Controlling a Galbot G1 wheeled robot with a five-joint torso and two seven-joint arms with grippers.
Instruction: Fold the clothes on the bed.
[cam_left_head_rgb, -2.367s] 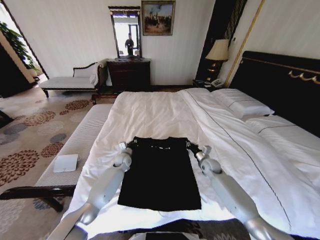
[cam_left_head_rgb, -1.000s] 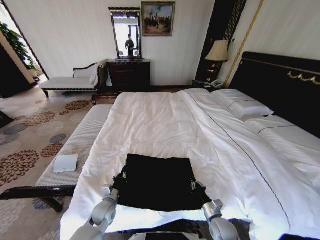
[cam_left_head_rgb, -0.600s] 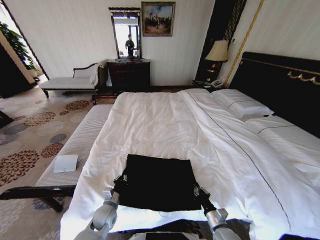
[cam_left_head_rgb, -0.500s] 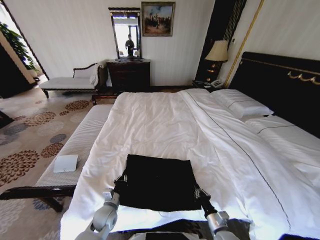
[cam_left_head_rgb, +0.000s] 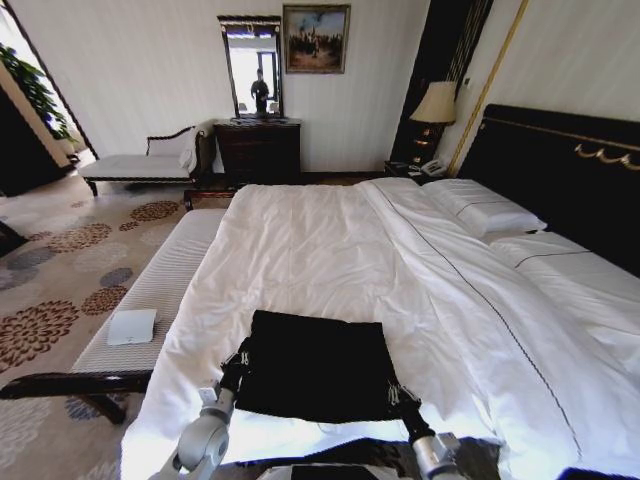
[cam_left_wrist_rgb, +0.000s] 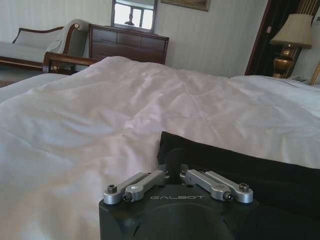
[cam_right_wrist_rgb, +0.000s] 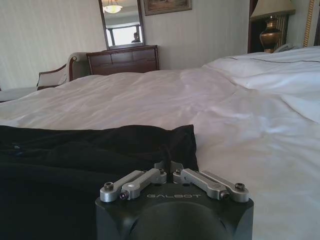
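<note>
The clothes (cam_left_head_rgb: 315, 365) are a black garment folded in half into a rectangle, lying flat on the near part of the bed (cam_left_head_rgb: 320, 240). My left gripper (cam_left_head_rgb: 238, 365) sits partway along its left edge, and my right gripper (cam_left_head_rgb: 398, 393) at its near right corner. In the left wrist view the left gripper (cam_left_wrist_rgb: 172, 157) has its fingers drawn together against the edge of the black fabric (cam_left_wrist_rgb: 240, 165). In the right wrist view the right gripper (cam_right_wrist_rgb: 170, 159) is likewise pinched at the corner of the fabric (cam_right_wrist_rgb: 75, 150). The lettering GALBOT shows on each gripper.
A white-cushioned bench (cam_left_head_rgb: 160, 290) with a small white folded cloth (cam_left_head_rgb: 132, 326) runs along the bed's left side. Pillows (cam_left_head_rgb: 485, 210) and the black headboard (cam_left_head_rgb: 560, 170) lie to the right. A chaise (cam_left_head_rgb: 140, 160), dresser (cam_left_head_rgb: 258, 148) and lamp (cam_left_head_rgb: 437, 100) stand at the far wall.
Both grippers carried the garment's far edge toward me, folding it in half. Over the last second they have drawn back a little more toward the near edge.
</note>
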